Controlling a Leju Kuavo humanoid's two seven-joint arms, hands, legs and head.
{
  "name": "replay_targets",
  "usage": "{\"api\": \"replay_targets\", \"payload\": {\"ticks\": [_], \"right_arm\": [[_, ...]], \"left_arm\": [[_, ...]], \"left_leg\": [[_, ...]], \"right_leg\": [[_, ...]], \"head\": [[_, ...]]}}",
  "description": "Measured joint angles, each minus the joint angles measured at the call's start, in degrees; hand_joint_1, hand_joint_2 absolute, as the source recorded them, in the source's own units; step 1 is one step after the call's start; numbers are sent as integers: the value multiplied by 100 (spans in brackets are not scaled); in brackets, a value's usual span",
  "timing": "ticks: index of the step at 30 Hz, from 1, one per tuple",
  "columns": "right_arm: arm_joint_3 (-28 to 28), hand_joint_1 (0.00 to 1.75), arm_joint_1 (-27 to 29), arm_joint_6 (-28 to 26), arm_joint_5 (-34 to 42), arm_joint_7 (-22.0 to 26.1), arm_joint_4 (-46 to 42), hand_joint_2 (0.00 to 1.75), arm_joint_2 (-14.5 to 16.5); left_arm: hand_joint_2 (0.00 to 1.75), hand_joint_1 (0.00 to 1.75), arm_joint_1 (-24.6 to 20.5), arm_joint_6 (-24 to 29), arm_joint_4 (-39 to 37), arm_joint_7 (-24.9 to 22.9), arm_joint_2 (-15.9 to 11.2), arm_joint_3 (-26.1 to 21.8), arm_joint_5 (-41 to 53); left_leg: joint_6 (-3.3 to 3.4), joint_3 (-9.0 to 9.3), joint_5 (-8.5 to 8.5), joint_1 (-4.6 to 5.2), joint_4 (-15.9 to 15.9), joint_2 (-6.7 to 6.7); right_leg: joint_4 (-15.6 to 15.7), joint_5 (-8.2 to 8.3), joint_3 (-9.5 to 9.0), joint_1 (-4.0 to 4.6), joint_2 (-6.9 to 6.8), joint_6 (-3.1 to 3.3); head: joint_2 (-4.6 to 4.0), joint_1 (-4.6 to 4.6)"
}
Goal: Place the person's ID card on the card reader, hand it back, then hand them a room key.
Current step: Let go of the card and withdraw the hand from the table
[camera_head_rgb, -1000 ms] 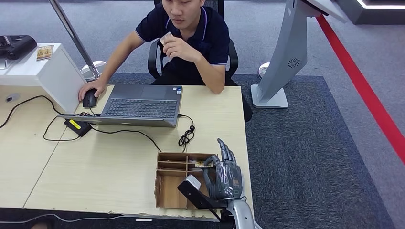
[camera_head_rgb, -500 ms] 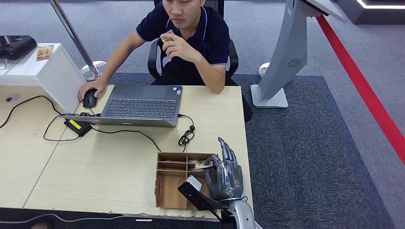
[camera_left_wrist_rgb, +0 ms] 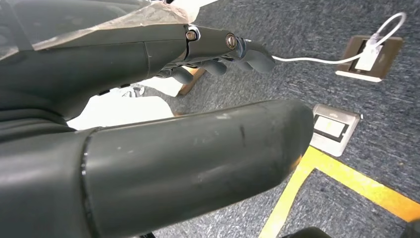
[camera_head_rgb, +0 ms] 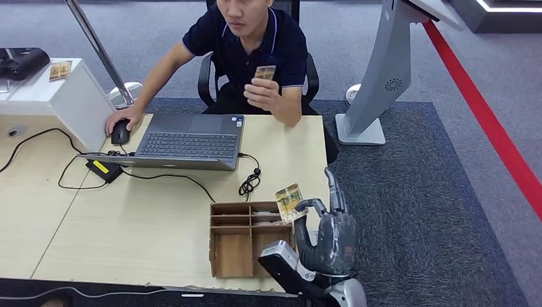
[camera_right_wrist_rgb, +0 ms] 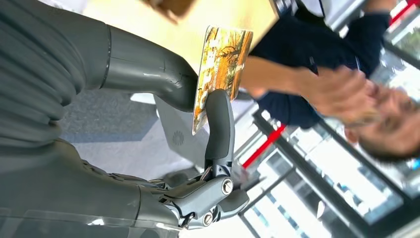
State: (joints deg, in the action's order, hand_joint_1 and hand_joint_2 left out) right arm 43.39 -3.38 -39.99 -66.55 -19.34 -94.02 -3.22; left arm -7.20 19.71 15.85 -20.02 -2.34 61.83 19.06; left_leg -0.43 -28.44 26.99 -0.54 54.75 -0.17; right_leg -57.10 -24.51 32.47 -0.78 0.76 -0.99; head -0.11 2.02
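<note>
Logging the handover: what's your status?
Right robot hand pinching room key above wooden organizer. Left robot hand empty, hanging. Person holds own card. Path clear.

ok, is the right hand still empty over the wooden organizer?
No. The right hand pinches a yellow picture card between thumb and a finger, lifted above the wooden organizer.

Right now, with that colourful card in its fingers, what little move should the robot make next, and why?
Probably reach forward over the table toward the person. The right hand already pinches a room key card above the wooden box, and the person holds another card of their own, so a handover seems due.
</note>
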Motion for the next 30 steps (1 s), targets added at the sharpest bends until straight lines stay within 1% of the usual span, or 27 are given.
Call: {"api": "replay_targets", "payload": {"ticks": [8, 12, 15, 19, 24, 30], "right_arm": [[-620, 175, 409, -5, -126, 50, -1312, 175, -209], [-943, 175, 575, -5, 4, 347, -1795, 175, -220], [-1136, 175, 635, -3, 145, 526, -2002, 175, -193], [-1287, 175, 640, 1, 337, 895, -2078, 175, -99], [-1327, 175, 589, 11, 432, 1303, -1987, 175, 99], [-1298, 175, 351, 18, 425, 1388, -1595, 175, 335]], "left_arm": [[0, 0, 16, 21, -5, 7, -17, -120, -121], [0, 0, 18, 28, -5, 7, -20, -149, -145], [0, 0, 17, 29, -5, 7, -20, -178, -148], [0, 0, 15, 29, -5, 7, -20, -207, -140], [0, 0, 10, 27, -5, 5, -18, -214, -107], [0, 0, 4, 20, -5, 6, -14, -214, -29]], "left_leg": [[0, 0, 0, 1, 3, 0], [0, -1, 0, 0, 3, 0], [0, -2, 0, 0, 3, 0], [0, -2, 0, 0, 2, 0], [0, -2, -1, -1, 2, 0], [0, -2, -1, -1, 2, 0]], "right_leg": [[1, 1, -2, -1, 0, -1], [1, 1, -2, -1, 0, -1], [1, 1, -3, -1, 0, -1], [1, 1, -6, 0, 0, -1], [0, 1, -8, 0, 0, 0], [0, 1, -9, 0, 0, -1]], "head": [[0, 1], [0, 0], [0, 0], [0, 1], [0, 0], [0, 1]]}}
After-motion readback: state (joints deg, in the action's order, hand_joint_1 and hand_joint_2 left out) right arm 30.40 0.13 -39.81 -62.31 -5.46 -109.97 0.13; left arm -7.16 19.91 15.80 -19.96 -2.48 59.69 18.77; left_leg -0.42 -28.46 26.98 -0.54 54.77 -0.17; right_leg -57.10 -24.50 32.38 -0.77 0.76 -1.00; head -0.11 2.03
